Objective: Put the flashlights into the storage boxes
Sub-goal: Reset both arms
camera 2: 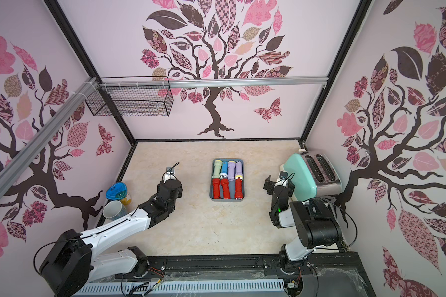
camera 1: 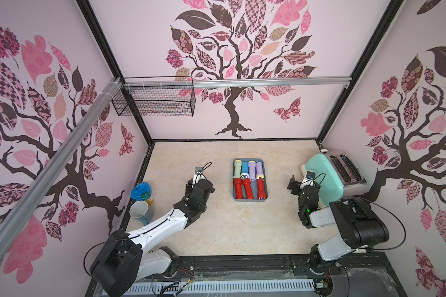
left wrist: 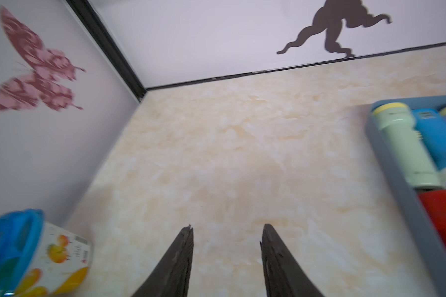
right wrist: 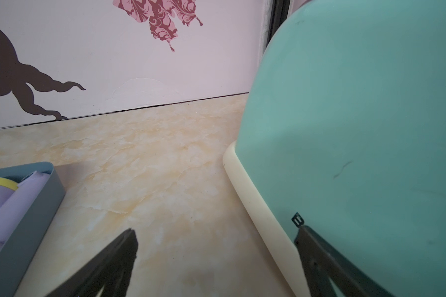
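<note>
The two dark fingers point(left wrist: 180, 257) of the left gripper point(left wrist: 227, 228) stand a little apart, with nothing between them and only bare marbled bench beneath. The right gripper point(right wrist: 216, 230) has its fingers spread wide and is also empty. One of its fingers lies close against the side of a mint-green toaster point(right wrist: 358, 128); whether they touch cannot be told.

Between the two arms, at the middle of the bench and slightly toward its far edge, sits a slate-blue tray point(camera 1: 250, 201). Seven flashlights lie inside it in two rows. The far row holds a pale green flashlight point(camera 1: 237, 168), a blue flashlight point(camera 1: 244, 169) and two lilac flashlights point(camera 1: 251, 171). The near row holds three red flashlights point(camera 1: 247, 189).

No flashlight shows on the open bench, so the task looks finished. The sensible step is to move the left arm left to its rest place and keep the right arm where it is. The left fingers should stay clear of the tray's rim.

A blue-lidded cup point(camera 1: 141, 191) and a mug point(camera 1: 139, 210) stand at the left edge.

The left wrist view is blurred, and both wrist views cut the tray off. In both top views the wrist hides the left fingers. The bench behind the toaster and under the arms is hidden.
</note>
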### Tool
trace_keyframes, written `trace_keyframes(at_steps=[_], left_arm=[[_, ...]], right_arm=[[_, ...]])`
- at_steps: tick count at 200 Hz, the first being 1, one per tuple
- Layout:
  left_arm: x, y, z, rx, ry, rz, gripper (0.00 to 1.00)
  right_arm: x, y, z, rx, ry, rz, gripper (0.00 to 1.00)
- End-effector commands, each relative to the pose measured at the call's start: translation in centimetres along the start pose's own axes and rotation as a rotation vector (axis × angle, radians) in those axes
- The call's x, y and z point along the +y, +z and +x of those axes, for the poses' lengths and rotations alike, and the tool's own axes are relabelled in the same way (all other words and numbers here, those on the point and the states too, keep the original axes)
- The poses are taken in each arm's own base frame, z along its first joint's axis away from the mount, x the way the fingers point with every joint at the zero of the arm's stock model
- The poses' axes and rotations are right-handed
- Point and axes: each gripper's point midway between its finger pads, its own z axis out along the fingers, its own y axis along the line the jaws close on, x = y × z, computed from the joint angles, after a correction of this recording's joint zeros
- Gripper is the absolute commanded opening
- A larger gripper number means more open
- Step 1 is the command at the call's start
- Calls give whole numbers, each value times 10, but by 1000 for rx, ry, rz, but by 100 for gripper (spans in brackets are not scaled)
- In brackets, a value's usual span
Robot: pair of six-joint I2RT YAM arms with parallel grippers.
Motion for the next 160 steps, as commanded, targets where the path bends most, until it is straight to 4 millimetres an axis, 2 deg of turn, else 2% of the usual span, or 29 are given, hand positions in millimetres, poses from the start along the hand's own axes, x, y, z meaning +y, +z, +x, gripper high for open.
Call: trace_keyframes(at_steps=[1,27,41,51,62,85,106,112,115,116,118,119,121,131,143,160], left_arm=[[42,14,7,13,110,-208,54],[56,42,26,34,12,-123,54],[57,53,46,3,-44,-26,51],[70,56,45,-42,-72,-60,51],[68,60,42,-61,-85,-3,50],[80,74,33,-127,-196,44,49],[92,96,58,-125,-314,61,51],[95,99,55,-167,-324,61,52],[95,99,54,-180,-321,61,58],[95,99,54,-180,-321,63,65],[94,98,54,-173,-319,68,86],[93,99,56,-163,-318,69,91],[92,98,57,-149,-311,75,96],[93,101,62,-84,-315,69,98],[92,107,56,-119,-312,74,98],[92,106,59,-79,-307,79,98]], right_arm=[[1,4,-7,-19,20,-4,99],[1,4,-7,-20,19,-4,99],[1,4,-7,-20,19,-4,100],[2,4,-7,-22,19,-5,100],[1,4,-7,-21,19,-4,99],[1,4,-7,-20,20,-4,99],[2,4,-7,-20,21,-5,100],[2,4,-7,-21,22,-6,100],[2,4,-7,-20,21,-6,99],[2,4,-7,-20,20,-5,99],[1,4,-7,-19,20,-4,99],[1,4,-7,-20,21,-4,99],[2,4,-7,-20,21,-6,100],[2,4,-7,-19,20,-6,100],[2,4,-6,-17,20,-5,99],[2,5,-6,-11,17,-6,99]])
